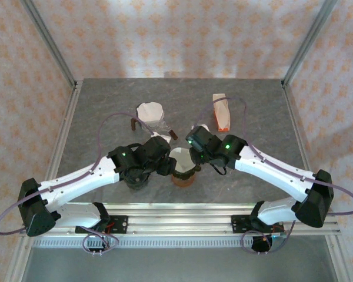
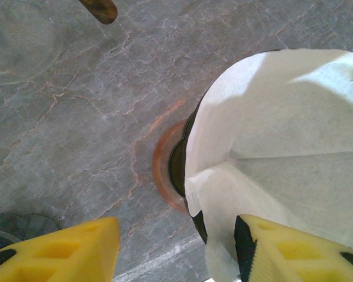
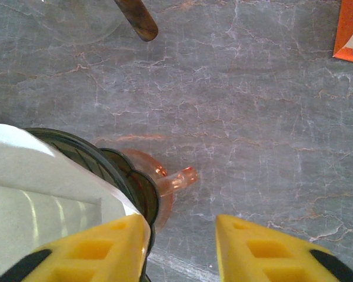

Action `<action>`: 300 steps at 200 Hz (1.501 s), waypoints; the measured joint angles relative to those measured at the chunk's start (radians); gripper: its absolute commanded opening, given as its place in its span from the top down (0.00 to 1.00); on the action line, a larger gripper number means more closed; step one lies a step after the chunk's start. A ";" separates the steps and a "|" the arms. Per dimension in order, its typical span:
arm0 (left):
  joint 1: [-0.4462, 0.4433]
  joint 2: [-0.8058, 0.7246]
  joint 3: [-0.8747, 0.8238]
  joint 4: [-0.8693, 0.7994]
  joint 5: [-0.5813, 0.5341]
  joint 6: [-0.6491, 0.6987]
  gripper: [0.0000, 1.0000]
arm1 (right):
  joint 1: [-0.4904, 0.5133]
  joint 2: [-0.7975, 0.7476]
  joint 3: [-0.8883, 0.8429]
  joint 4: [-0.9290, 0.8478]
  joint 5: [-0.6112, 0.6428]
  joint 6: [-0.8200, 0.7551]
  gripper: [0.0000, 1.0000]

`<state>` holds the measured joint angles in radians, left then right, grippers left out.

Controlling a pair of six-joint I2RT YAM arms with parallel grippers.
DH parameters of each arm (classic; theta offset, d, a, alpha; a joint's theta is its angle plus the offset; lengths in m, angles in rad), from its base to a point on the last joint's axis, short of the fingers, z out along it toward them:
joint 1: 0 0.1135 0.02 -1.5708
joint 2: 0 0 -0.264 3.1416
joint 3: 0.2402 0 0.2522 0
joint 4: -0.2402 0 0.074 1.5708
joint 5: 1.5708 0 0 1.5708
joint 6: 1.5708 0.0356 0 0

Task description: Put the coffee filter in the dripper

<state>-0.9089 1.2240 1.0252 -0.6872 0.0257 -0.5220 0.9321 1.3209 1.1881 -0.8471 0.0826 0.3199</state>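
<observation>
The white coffee filter (image 1: 180,157) sits open inside the dark dripper (image 1: 182,176), which stands on an orange-tinted base near the table's front middle. My left gripper (image 1: 166,166) is just left of the dripper and my right gripper (image 1: 195,160) just right of it. In the left wrist view the filter (image 2: 282,129) fills the dripper (image 2: 177,164); the left gripper (image 2: 176,252) is open, its right finger beside a folded paper flap. In the right wrist view the right gripper (image 3: 182,247) is open, its left finger over the dripper's rim (image 3: 129,182) and filter (image 3: 35,200), beside the orange handle (image 3: 176,178).
An orange filter packet (image 1: 222,111) lies at the back right. A clear glass piece holding white paper (image 1: 150,111) with brown handles (image 1: 133,123) stands behind the dripper. Metal frame posts (image 1: 50,41) rise at the table's back corners.
</observation>
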 measured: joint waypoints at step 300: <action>0.000 0.009 -0.005 0.012 0.001 0.000 0.39 | -0.010 0.178 -0.034 0.056 -0.132 -0.011 0.27</action>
<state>-0.9089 1.2331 1.0199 -0.6754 0.0265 -0.5224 0.9218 1.4986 1.1545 -0.7910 -0.0490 0.3092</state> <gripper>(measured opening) 0.610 0.727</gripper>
